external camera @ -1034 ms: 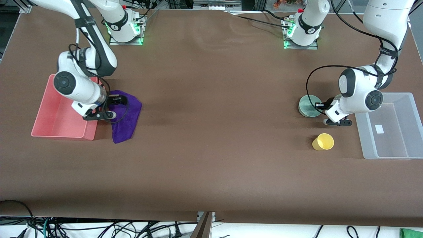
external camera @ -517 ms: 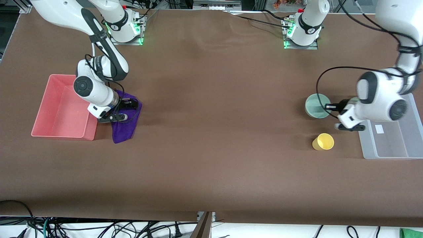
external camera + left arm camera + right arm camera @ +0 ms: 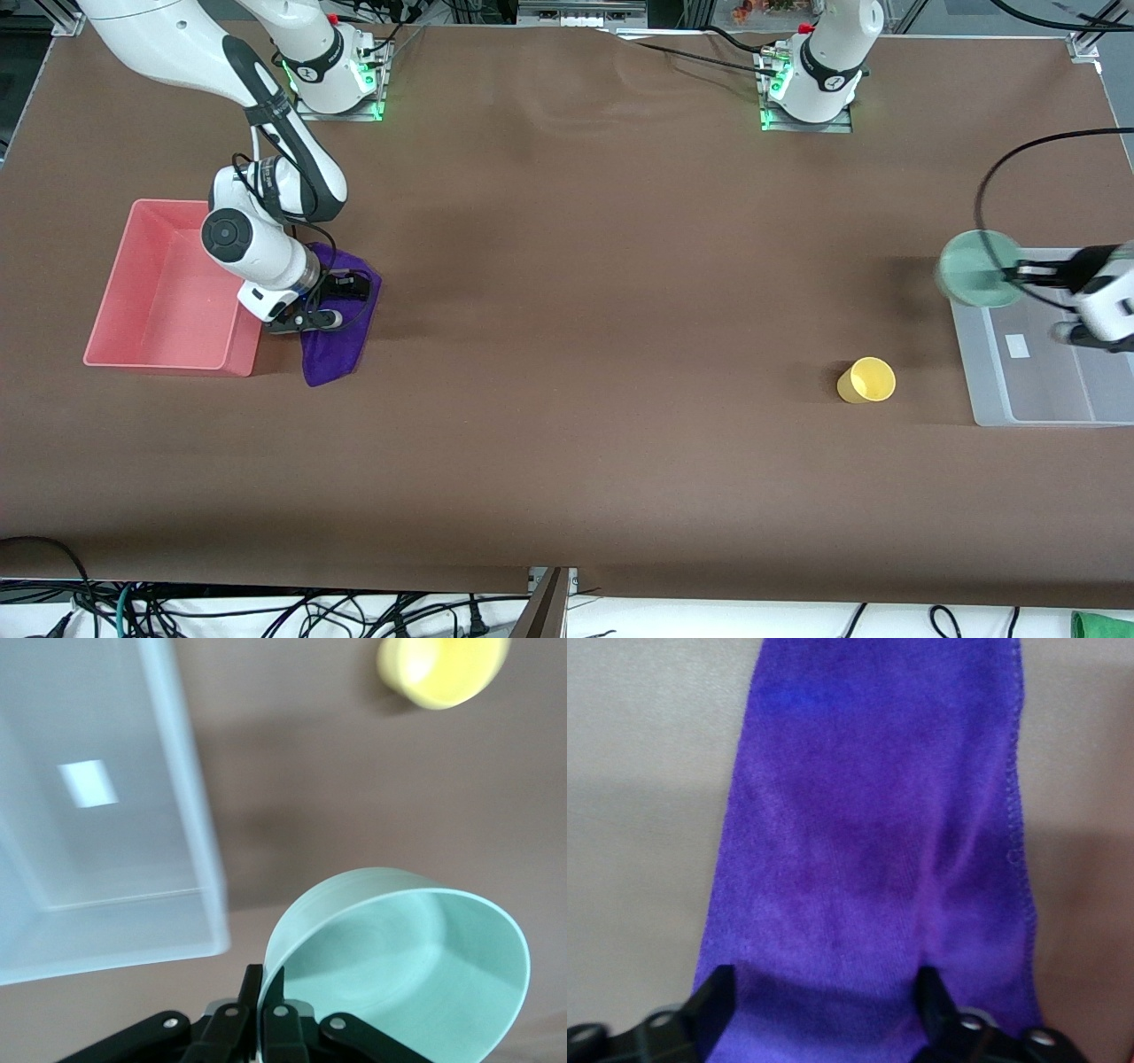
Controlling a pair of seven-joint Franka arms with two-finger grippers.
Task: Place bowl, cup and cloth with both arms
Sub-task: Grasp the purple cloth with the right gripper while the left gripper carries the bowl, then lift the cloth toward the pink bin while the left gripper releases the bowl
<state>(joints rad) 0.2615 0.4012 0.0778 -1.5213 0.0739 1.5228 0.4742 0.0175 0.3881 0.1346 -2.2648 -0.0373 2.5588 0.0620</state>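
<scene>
My left gripper (image 3: 1019, 272) is shut on the rim of the mint-green bowl (image 3: 976, 268) and holds it in the air over the edge of the clear bin (image 3: 983, 363). In the left wrist view the bowl (image 3: 416, 966) hangs from the shut gripper (image 3: 264, 988). The yellow cup (image 3: 866, 380) stands on the table beside the bin and also shows in the left wrist view (image 3: 443, 669). My right gripper (image 3: 350, 288) is open, low over the purple cloth (image 3: 337, 350), which lies flat beside the pink bin (image 3: 115, 292). In the right wrist view both fingertips are over the cloth (image 3: 868, 842).
The clear bin at the left arm's end holds only a white label (image 3: 1017, 346). The pink bin at the right arm's end looks empty. The two arm bases (image 3: 337, 71) stand at the table's top edge. A brown mat covers the table.
My left gripper has lifted the bowl off the table and carried it toward the clear bin. My right gripper has come down onto the cloth and settled there.
</scene>
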